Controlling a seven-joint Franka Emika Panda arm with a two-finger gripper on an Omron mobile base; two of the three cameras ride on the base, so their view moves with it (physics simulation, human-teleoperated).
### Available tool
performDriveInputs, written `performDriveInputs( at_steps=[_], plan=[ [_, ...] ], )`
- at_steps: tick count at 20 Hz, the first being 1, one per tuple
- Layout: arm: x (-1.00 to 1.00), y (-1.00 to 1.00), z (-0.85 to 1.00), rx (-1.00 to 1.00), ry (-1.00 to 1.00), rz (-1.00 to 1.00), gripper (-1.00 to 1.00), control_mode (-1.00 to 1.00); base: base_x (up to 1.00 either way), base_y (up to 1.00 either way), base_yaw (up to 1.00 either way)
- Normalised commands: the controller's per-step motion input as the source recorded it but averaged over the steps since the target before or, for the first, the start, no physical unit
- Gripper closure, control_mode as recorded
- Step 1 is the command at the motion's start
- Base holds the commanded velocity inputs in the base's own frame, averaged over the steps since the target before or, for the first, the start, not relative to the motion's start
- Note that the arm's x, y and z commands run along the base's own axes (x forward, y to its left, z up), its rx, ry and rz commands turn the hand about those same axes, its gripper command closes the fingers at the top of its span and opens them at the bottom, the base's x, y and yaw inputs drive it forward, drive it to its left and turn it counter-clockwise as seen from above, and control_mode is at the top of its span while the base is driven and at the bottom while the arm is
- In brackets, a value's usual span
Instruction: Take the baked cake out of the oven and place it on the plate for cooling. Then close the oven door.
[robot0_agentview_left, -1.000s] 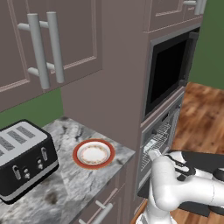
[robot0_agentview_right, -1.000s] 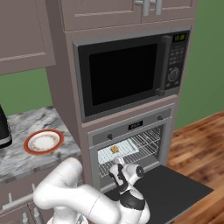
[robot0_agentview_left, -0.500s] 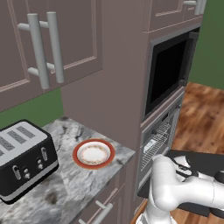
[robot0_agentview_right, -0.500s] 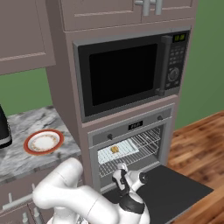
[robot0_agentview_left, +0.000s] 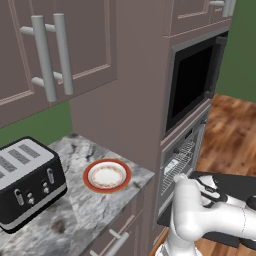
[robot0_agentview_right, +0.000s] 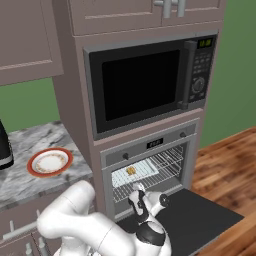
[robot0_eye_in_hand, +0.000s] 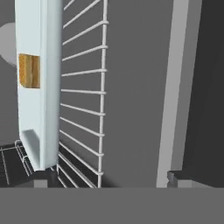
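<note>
Inside the oven (robot0_agentview_right: 150, 170), the baked cake (robot0_agentview_right: 131, 170) lies beyond the hand (robot0_agentview_right: 140, 196).

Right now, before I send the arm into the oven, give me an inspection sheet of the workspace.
Surface: grey marbled counter left of the oven column.
Job's things: baked cake sits on a pale baking tray on a wire rack inside the oven; oven door is folded down open; plate lies bare on the counter.
Clutter: black and silver toaster on the counter, apart from the plate.
Tool: tool open, holding nothing, at the oven mouth, short of the tray.
Cables: nothing seen.
Surroundings: microwave above the oven, cabinets, green wall, wooden floor.
</note>
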Motion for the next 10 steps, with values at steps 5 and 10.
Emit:
performDriveInputs(
  at_steps=[5, 10],
  plan=[
    [0.26, -0.02, -0.11, 0.05, -0.10, 0.08, -1.00, -1.00, 0.00, 0.00, 0.00],
    [0.40, -0.13, -0.44, 0.04, 0.00, 0.08, -1.00, -1.00, 0.00, 0.00, 0.00]
  ],
)
